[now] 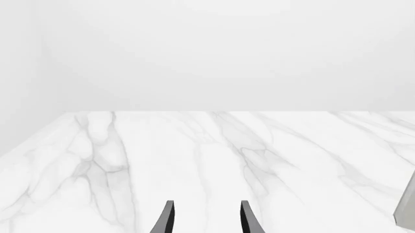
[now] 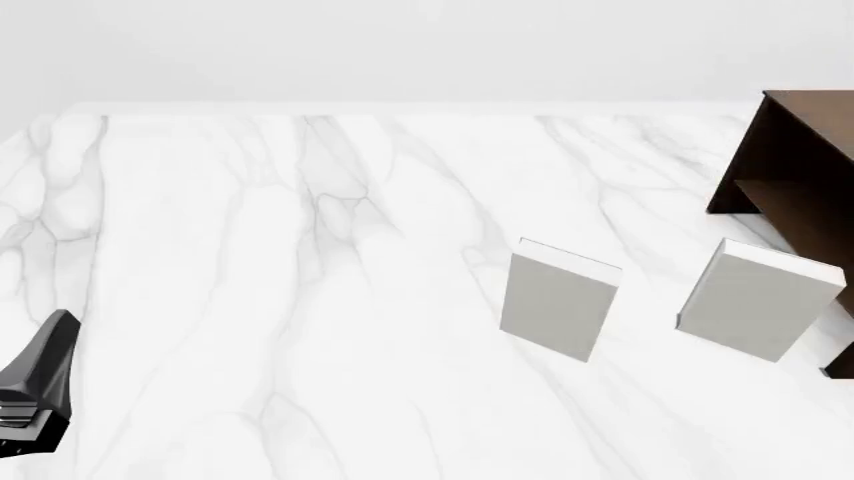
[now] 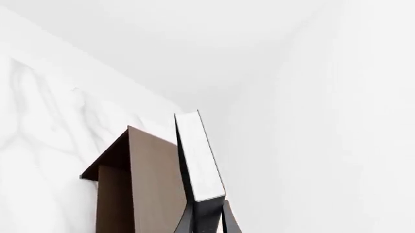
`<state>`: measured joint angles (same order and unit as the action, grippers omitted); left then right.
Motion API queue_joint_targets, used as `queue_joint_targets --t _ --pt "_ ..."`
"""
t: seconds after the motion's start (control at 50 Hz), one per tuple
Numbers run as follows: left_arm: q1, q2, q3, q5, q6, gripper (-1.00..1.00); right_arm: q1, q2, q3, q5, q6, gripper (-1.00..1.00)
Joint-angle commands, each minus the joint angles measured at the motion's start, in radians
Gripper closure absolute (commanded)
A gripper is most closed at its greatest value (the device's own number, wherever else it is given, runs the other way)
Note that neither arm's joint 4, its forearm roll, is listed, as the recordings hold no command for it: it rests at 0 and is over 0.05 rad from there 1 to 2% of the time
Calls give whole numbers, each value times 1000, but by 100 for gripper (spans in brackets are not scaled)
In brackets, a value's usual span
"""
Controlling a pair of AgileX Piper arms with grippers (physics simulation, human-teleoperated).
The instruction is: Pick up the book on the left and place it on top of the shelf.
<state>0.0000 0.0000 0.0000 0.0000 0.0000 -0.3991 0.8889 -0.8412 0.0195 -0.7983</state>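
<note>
right gripper holds dark book above shelf; left arm idle

right wrist view: the right gripper (image 3: 209, 221) is clamped on the dark charcoal-black book with white page edges (image 3: 198, 158). its two dark fingers (image 3: 186, 221) sit on either side of the book's lower end. the book is lifted off the table, page edge facing the camera. just beside it is the dark brown wooden shelf unit with a flat top (image 3: 152, 187). contact between book and shelf cannot be told from this angle.

front view: the right arm and the dark book are out of frame. the shelf (image 2: 798, 165) stands at the right edge of the white marble table (image 2: 267, 300). two upright light grey-white books stand on the table: one near centre (image 2: 558, 298), one (image 2: 758, 298) just in front of the shelf. the left arm's dark body (image 2: 38, 385) sits at the lower left, well apart from both.

left wrist view: the left gripper (image 1: 206, 218) is empty, fingertips (image 1: 167, 217) spread apart above bare marble.
</note>
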Motion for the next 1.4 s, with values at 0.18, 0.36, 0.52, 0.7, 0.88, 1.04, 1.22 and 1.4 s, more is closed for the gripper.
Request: queue_joint_targets --t 0.18,0.36,0.52,0.7,0.88,1.04,1.22,1.4 --pt "0 0 0 0 0 -100 -60 14 -13 -16 -3 100" --pt "0 0 0 0 0 -100 -83 27 -20 -29 -8 100" --pt "0 0 0 0 0 -100 -98 38 -28 -28 -19 100" --pt "0 0 0 0 0 -100 -121 61 -32 -49 -35 100" --pt "0 0 0 0 0 -100 -137 78 -25 -68 -37 100" --pt "0 0 0 0 0 -100 -144 103 -33 -81 -43 100" --pt "0 0 0 0 0 -100 -155 136 -30 -113 -42 100" --pt "0 0 0 0 0 -100 -160 171 -42 -132 -44 100"
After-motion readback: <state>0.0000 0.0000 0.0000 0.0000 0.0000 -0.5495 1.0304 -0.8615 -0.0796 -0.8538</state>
